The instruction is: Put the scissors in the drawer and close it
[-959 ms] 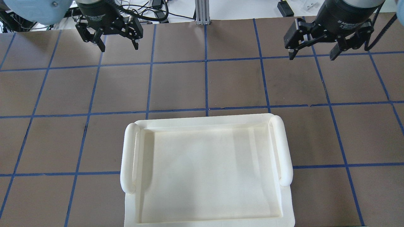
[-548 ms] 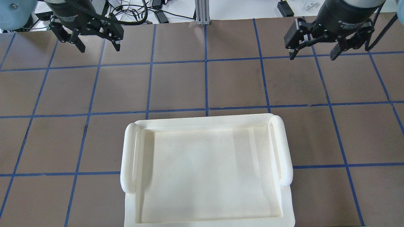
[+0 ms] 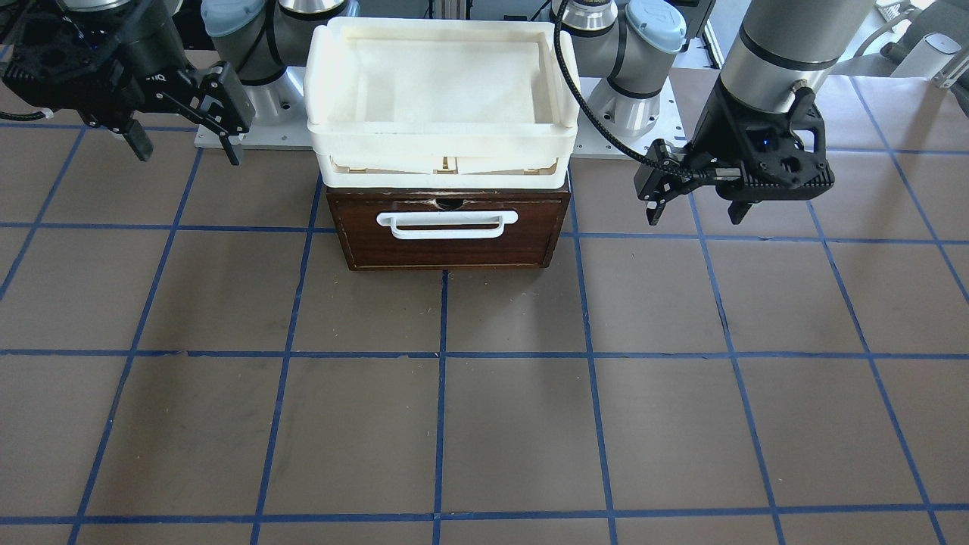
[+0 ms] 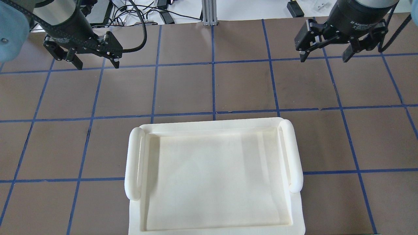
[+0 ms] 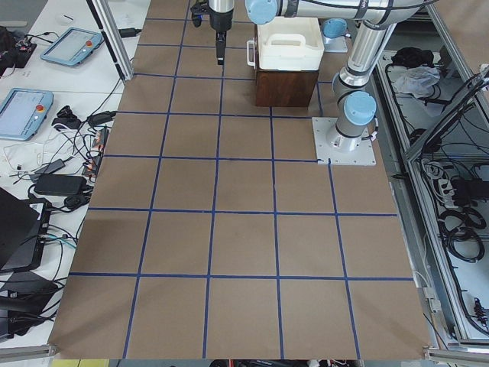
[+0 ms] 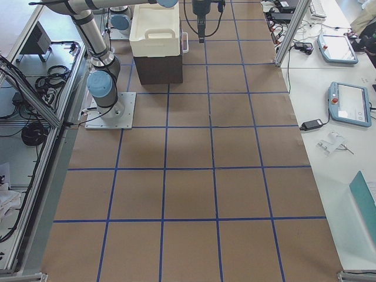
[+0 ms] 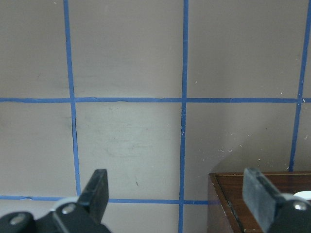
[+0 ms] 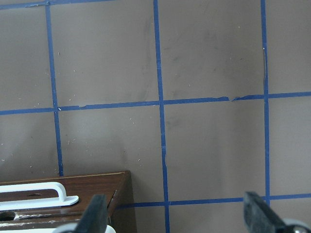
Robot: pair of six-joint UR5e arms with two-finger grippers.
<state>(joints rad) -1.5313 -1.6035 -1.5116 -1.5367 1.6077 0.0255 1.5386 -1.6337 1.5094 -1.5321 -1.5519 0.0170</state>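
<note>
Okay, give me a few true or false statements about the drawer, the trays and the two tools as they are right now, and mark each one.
1. The drawer is shut. True.
2. The left tool holds scissors. False: its fingers are apart with nothing between them, and no scissors show in any view.
3. Cream trays are stacked on top of the drawer's cabinet. True.
4. The right tool grips the drawer's white handle. False: it hangs open off to the side, apart from the handle.
</note>
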